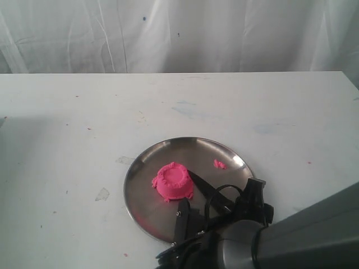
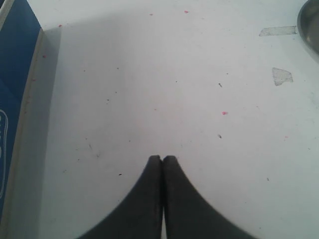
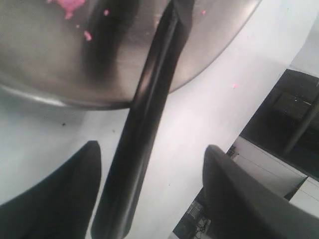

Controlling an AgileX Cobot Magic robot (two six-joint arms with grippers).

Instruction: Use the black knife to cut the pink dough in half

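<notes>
Landmark — the plate (image 1: 147, 168) on the table (image 1: 67, 129). The dough (image 1: 173, 181) sits on it, left of its middle; a crumb (image 1: 220, 164) lies on its right part. The knife (image 1: 199, 182) touches the dough's right side — handle (image 3: 124, 164) running out past the plate's near rim

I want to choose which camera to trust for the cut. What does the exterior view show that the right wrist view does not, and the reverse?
Only the exterior view shows the whole pink dough, an uncut dome on the steel plate, and a small pink piece apart from it. Only the right wrist view shows the right tool open, its fingers standing either side of the black knife, and the knife handle lying off the plate on the table. Both show the knife with its blade over the plate.
</notes>
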